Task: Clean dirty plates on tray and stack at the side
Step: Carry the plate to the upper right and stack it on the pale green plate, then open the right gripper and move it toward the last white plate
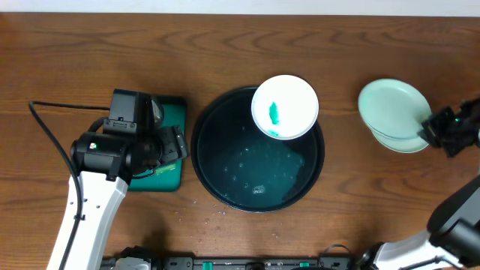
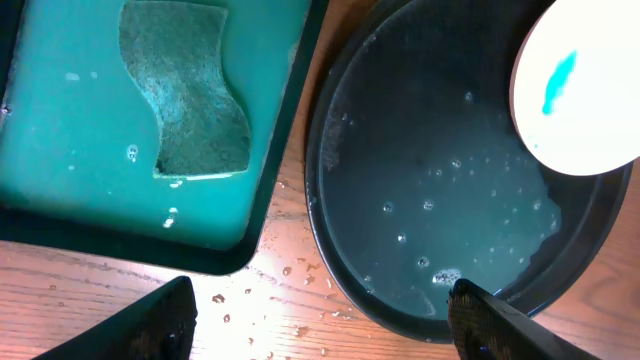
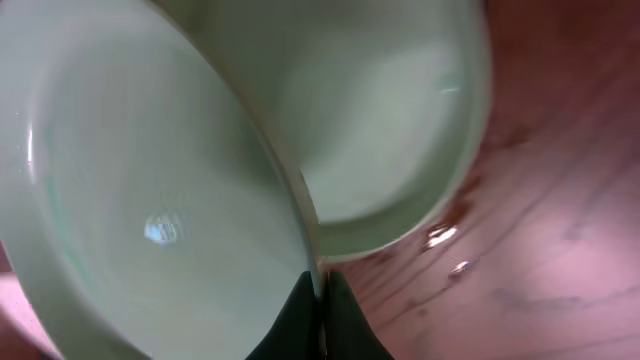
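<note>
Table: brown wood (image 1: 225, 45), and there are droplets (image 2: 290, 270) on it by the tray's left rim.
Tray: black round pan (image 1: 201, 161) mid-table, with shallow bubbly water (image 2: 430, 190) in it.
Dirty plate: (image 1: 285, 106) propped on the tray's far-right rim, green smear (image 1: 274, 114) face up, and nothing's touching it.
Top plate: (image 1: 390, 105) right of the tray, well apart from it, tilted across the bottom plate (image 1: 405, 142).
Right gripper: (image 3: 320, 310) fingers pressed together on the top plate's rim, on the side away from the tray.
Left gripper: (image 2: 325, 330) spread wide, hanging over the table at the tray's left rim, gripping nothing.
Green tray: (image 2: 60, 150) just left of the tray, with a sponge (image 2: 190, 95) lying flat inside.
</note>
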`<act>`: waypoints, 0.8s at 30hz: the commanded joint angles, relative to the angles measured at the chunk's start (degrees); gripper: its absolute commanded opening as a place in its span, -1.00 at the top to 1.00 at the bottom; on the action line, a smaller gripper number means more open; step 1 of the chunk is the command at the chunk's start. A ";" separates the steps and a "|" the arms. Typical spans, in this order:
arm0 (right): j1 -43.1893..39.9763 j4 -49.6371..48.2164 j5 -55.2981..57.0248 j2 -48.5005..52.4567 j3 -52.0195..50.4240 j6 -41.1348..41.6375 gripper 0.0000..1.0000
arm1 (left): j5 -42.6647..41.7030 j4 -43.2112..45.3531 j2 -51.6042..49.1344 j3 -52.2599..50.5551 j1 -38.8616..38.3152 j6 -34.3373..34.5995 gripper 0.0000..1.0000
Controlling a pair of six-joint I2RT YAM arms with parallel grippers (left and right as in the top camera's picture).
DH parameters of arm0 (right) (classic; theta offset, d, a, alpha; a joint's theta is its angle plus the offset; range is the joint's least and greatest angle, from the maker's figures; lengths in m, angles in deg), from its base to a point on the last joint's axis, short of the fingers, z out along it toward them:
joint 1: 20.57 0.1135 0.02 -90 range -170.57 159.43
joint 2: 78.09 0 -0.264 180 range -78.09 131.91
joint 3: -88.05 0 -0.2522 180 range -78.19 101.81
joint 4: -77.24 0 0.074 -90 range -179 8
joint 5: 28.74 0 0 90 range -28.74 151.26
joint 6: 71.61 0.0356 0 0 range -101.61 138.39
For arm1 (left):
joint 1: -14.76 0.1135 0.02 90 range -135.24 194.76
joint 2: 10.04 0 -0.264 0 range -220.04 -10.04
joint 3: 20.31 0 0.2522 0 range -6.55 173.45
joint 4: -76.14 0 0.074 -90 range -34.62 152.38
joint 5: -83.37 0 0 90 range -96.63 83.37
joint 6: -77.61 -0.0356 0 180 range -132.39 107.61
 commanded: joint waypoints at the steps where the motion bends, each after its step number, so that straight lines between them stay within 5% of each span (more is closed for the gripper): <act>1: -3.32 -0.76 -1.33 3.10 -0.28 -0.31 0.97 | 0.57 -0.11 -0.44 -0.59 -0.22 -0.59 -0.61; 7: -5.81 -1.53 -2.75 7.76 -0.28 -0.33 0.92 | 0.57 -0.11 -0.44 -0.59 -0.22 -0.57 -0.61; 13: -5.64 -4.37 -10.60 8.31 -0.17 -2.14 0.41 | 0.57 -0.11 -0.46 -0.59 -0.22 -0.57 -0.61; 16: -5.62 -4.46 -17.68 7.74 0.35 -4.59 0.31 | 0.57 -0.11 -0.46 -0.59 -0.22 -0.59 -0.61; 24: 0.70 -3.19 -29.99 1.66 1.29 -22.34 0.21 | 0.57 -0.11 -0.46 -0.59 -0.22 -0.57 -0.62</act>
